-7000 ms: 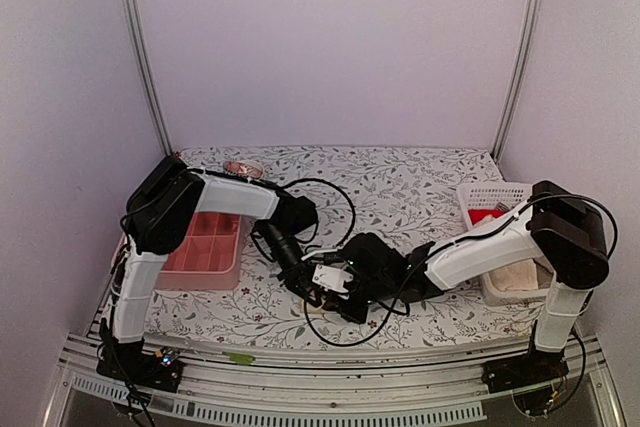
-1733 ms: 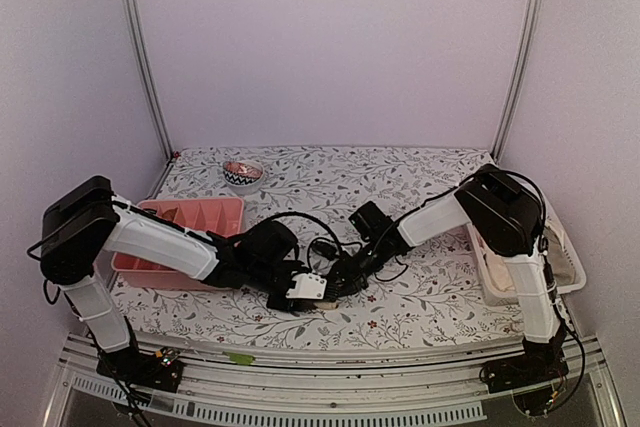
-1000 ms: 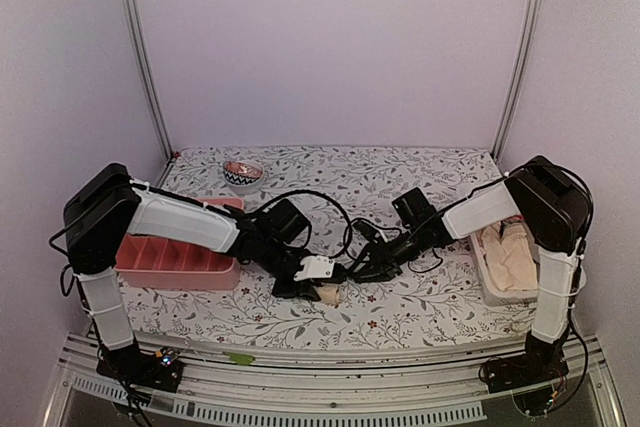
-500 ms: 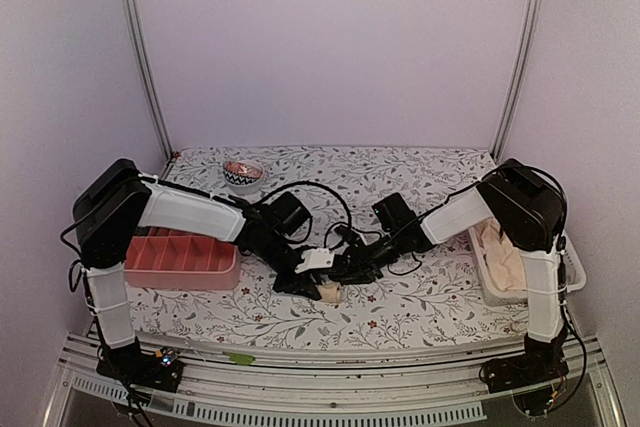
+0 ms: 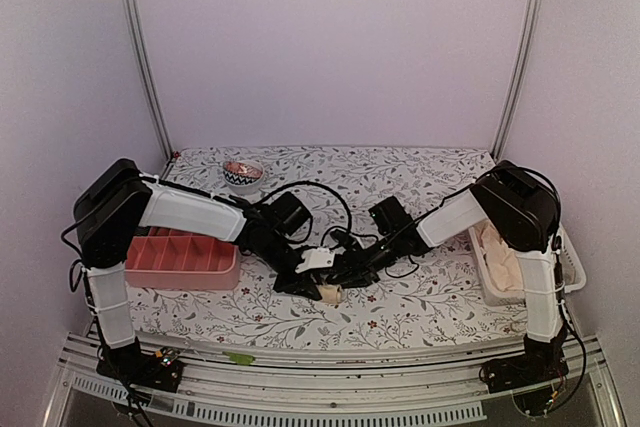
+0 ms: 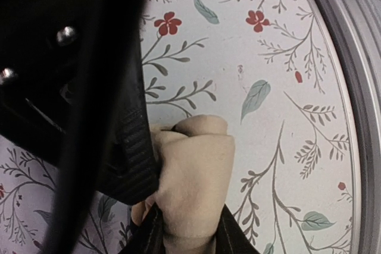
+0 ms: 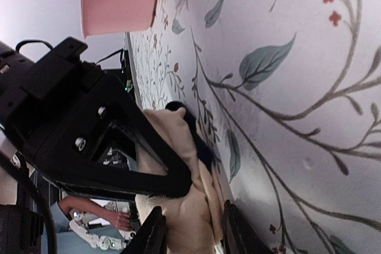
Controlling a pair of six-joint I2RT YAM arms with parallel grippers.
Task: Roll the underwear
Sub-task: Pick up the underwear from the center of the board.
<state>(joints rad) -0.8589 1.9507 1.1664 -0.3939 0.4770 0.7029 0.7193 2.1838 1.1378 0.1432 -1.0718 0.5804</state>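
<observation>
Pink tray (image 5: 180, 257): sitting on the table (image 5: 430, 182), its divided compartments facing up.
Underwear (image 6: 191, 176): lying on the table as a tight beige roll, right of the pink tray and a little nearer the arm bases than it, well apart from it.
Left fingers (image 6: 233, 242): closing narrowly on one end of the underwear, with cloth bulging out between the two pads; reaching in from the pink tray's side.
Right fingers (image 7: 237, 233): pinching the same roll from the side away from the pink tray, beige cloth filling the gap between them.
Meeting of the arms: both sets of fingers crowding together at the roll, right of the pink tray, with the left wrist's black housing filling much of the right wrist view.
Cream garments (image 5: 503, 252): lying loose in a white basket (image 5: 577, 272), far to the right of the pink tray.
Bowl (image 5: 242, 173): standing behind the pink tray, farther from the arm bases, near it but not touching.
Roll's underside: resting against the table's flower print, touching it along its length.
</observation>
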